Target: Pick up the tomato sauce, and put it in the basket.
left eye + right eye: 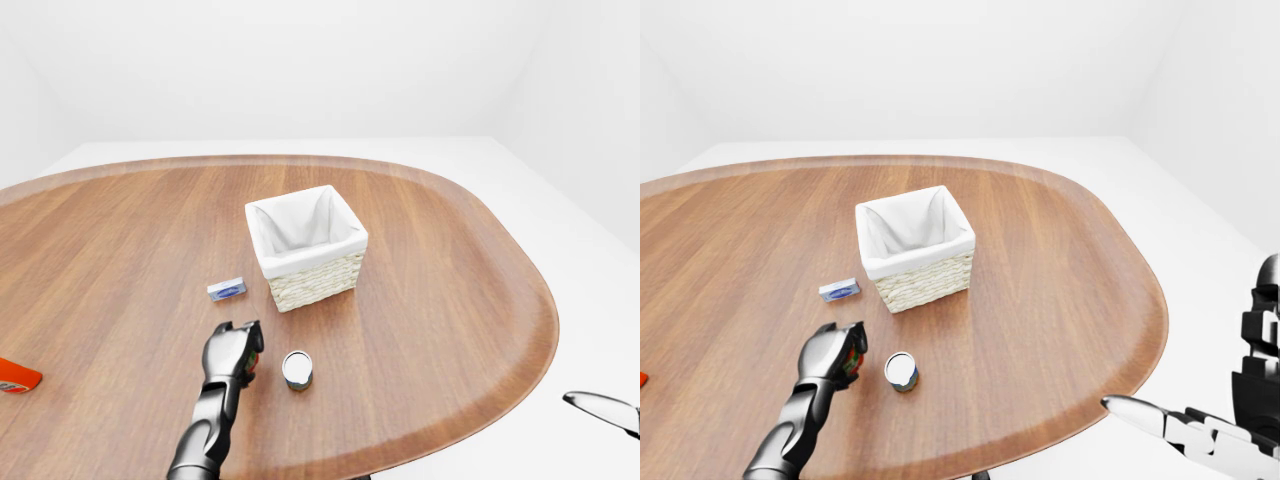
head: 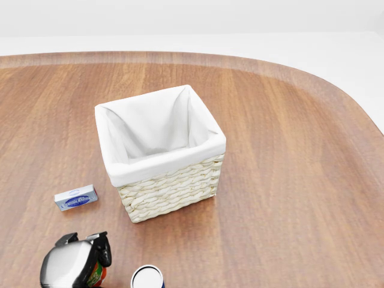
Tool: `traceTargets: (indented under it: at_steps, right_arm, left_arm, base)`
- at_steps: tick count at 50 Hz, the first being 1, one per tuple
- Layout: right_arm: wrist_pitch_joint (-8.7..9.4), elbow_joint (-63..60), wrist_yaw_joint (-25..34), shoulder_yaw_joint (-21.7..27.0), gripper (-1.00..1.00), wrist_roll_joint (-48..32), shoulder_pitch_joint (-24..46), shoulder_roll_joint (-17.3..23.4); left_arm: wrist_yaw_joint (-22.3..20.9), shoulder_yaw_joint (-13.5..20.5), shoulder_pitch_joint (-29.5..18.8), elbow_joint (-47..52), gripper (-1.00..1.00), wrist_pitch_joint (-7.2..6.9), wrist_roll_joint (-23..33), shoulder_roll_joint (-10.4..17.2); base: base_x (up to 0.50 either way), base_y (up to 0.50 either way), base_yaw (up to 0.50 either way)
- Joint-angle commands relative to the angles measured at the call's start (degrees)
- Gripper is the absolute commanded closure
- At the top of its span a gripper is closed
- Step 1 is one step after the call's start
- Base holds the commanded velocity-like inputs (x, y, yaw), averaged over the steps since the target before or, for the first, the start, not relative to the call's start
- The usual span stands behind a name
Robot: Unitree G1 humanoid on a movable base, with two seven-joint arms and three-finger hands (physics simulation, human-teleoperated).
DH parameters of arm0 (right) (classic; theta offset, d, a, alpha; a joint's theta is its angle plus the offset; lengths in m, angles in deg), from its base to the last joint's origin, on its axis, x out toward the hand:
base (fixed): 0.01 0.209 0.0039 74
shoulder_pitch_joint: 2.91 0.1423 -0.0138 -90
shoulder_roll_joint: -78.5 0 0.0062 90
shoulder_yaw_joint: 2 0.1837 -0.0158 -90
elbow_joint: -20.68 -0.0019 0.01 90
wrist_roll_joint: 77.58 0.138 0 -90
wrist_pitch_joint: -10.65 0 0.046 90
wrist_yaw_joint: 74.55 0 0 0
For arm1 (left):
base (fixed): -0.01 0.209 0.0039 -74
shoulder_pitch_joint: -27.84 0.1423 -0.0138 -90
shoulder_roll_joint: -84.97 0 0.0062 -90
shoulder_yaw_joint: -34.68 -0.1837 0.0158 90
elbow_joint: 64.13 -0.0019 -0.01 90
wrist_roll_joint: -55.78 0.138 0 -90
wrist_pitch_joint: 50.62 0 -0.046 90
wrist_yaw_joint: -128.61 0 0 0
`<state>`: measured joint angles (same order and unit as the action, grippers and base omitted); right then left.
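The tomato sauce is a small can with a red and green label, at the bottom left of the head view, mostly hidden under my left hand. My left hand sits on top of it with its black fingers curled round the can. The wicker basket with a white cloth liner stands open and empty in the middle of the table, up and to the right of that hand. In the right-eye view my right hand is at the right edge, off the table, fingers upright and holding nothing.
A second can with a white lid stands just right of my left hand. A small blue and white box lies left of the basket. A red-orange packet lies at the left edge of the wooden table.
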<state>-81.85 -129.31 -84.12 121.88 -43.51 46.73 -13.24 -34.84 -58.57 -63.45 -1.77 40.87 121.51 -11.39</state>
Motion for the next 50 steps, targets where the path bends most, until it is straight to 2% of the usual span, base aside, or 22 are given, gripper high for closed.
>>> traceTargets:
  at_steps: [1,6,12,15,19,23,25,29,31,35,36,37,38,39,40,42,44,45,47,49,50]
  right_arm:
    - [0.16,0.0,0.5,0.3,-1.00,0.0,0.1,-0.4]
    - [0.41,0.0,0.9,0.2,-1.00,-0.2,0.4,-0.9]
    - [0.70,0.0,1.3,0.1,-1.00,-0.7,0.7,-1.6]
    - [0.27,0.0,1.0,0.0,-1.00,-0.4,0.3,-1.2]
    - [0.54,0.0,1.2,0.1,-1.00,-0.6,0.5,-1.4]
    - [0.22,0.0,1.0,-0.1,-1.00,-0.6,0.2,-1.3]
    - [0.07,0.0,0.6,-0.3,-1.00,-0.6,0.1,-0.9]
    - [-0.11,0.0,0.5,-0.9,-1.00,-1.1,0.0,-0.9]
    - [-0.15,0.0,0.5,-0.8,-1.00,-1.0,0.0,-0.8]
    - [0.26,0.0,0.4,-0.8,-1.00,-1.2,0.4,-0.6]
    - [0.17,0.0,0.2,-0.9,-1.00,-1.2,0.3,-0.5]
    - [0.07,0.0,0.3,-1.0,-1.00,-1.3,0.2,-0.5]
    - [-0.02,0.0,0.2,-0.9,-1.00,-1.1,0.1,-0.5]
    - [-0.31,0.0,0.4,-0.7,-1.00,-0.9,-0.2,-0.6]
    - [-0.51,0.0,0.3,-0.6,-1.00,-0.7,-0.4,-0.4]
    - [-0.41,0.0,0.1,-0.6,-1.00,-0.7,-0.3,-0.2]
    - [0.15,0.0,0.1,-0.7,-1.00,-0.9,0.3,-0.3]
    - [-0.09,0.0,-0.1,-0.5,-1.00,-0.6,0.0,0.0]
    - [-0.32,0.0,-0.2,-0.5,-1.00,-0.4,-0.2,0.3]
    - [-0.39,0.0,0.1,-0.3,-1.00,-0.3,-0.3,-0.1]
    - [-0.44,0.0,0.2,0.1,-1.00,0.0,-0.4,0.0]
  left_arm:
    - [-0.3,4.5,0.4,14.2,1.00,-1.27,-4.3,-0.8]
    - [-0.2,5.5,0.6,18.5,1.00,-1.67,-5.8,-1.1]
    - [-0.3,7.1,0.8,24.0,1.00,-0.41,-10.5,-2.1]
    - [0.2,7.3,0.5,25.2,1.00,1.28,-12.4,-2.3]
    - [1.8,7.5,0.7,27.9,1.00,3.46,-13.4,-2.3]
    - [2.0,8.6,1.2,32.9,1.00,3.51,-16.4,-3.1]
    - [1.5,7.6,2.2,35.3,1.00,3.51,-16.3,-3.7]
    - [-2.5,6.5,2.1,41.4,1.00,3.51,-16.3,-5.4]
    - [-3.7,6.8,0.1,42.6,1.00,2.40,-17.6,-5.8]
    - [-5.1,5.3,-2.8,43.5,1.00,-0.15,-16.4,-6.1]
    - [-5.4,4.5,-3.8,44.0,1.00,-0.08,-15.7,-5.9]
    - [-6.1,4.1,-4.6,45.7,1.00,-0.59,-16.0,-6.4]
    - [-7.6,4.0,-5.9,47.7,1.00,-2.43,-16.5,-7.1]
    - [-10.2,3.1,-8.7,49.9,1.00,-5.28,-15.0,-7.5]
    - [-10.9,2.6,-10.6,50.3,1.00,-6.43,-14.4,-7.7]
    - [-12.7,2.0,-14.5,50.5,1.00,-6.49,-13.8,-8.0]
    - [-13.7,1.5,-20.8,47.7,1.00,-6.49,-13.3,-8.2]
    - [-12.2,1.6,-23.4,45.6,1.00,-6.49,-12.4,-7.8]
    - [-13.0,1.4,-27.6,44.2,1.00,-6.49,-13.4,-8.5]
    - [-11.9,1.1,-32.4,40.1,1.00,-6.49,-12.6,-8.1]
    - [-11.0,1.8,-37.7,34.6,1.00,-6.49,-13.9,-8.0]
  base:
    - [0.00,0.00,0.00]
    - [0.00,0.00,0.00]
    - [0.00,0.00,0.00]
    - [0.00,0.00,0.00]
    - [0.00,0.00,0.00]
    - [0.00,0.00,0.00]
    - [0.00,0.00,0.00]
    - [0.00,0.00,0.00]
    - [0.00,0.00,0.00]
    - [0.00,0.00,0.00]
    - [0.00,0.00,0.00]
    - [0.00,0.00,0.00]
    - [0.00,0.00,0.00]
    - [0.00,0.00,0.00]
    - [0.00,0.00,0.00]
    - [0.00,0.00,0.00]
    - [0.00,0.00,0.00]
    - [0.00,0.00,0.00]
    - [0.00,0.00,0.00]
    - [0.00,0.00,0.00]
    - [0.00,0.00,0.00]
